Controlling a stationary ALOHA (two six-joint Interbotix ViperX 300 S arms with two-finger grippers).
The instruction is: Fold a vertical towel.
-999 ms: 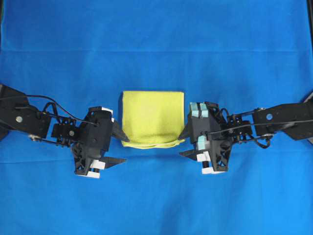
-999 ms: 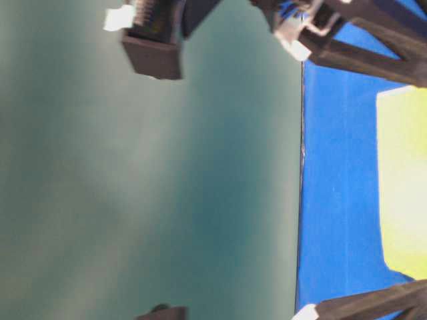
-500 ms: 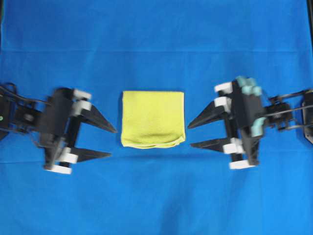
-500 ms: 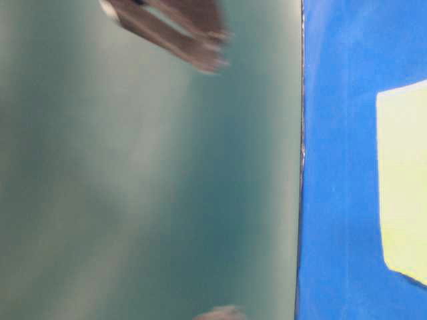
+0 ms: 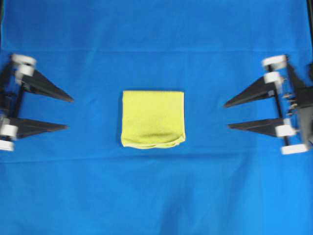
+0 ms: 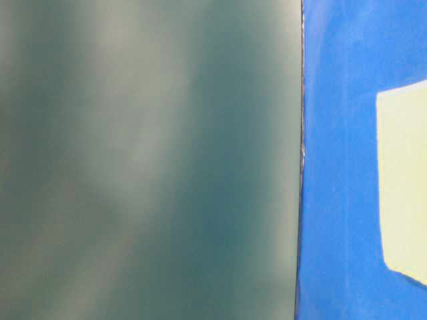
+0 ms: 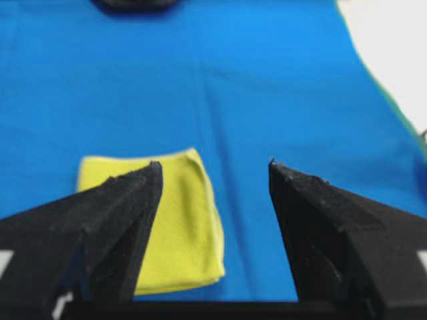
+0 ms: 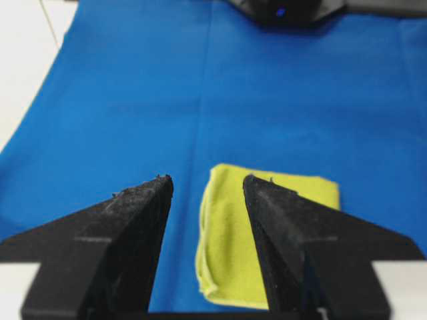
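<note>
1. The blue cloth (image 5: 156, 39) covers the whole work surface under both arms.
2. The towel (image 5: 153, 119) lies folded into a compact square, midway between the two pincers and well apart from each.
3. The left gripper (image 5: 68, 113) and right gripper (image 5: 226, 116) both stand spread wide, holding nothing, tips pointing inward at the towel.
4. Risk, as I judge it: the near edge shows loose layers; a careless return pass could snag and unfold them.
5. No brand, label or writing is readable.
</note>
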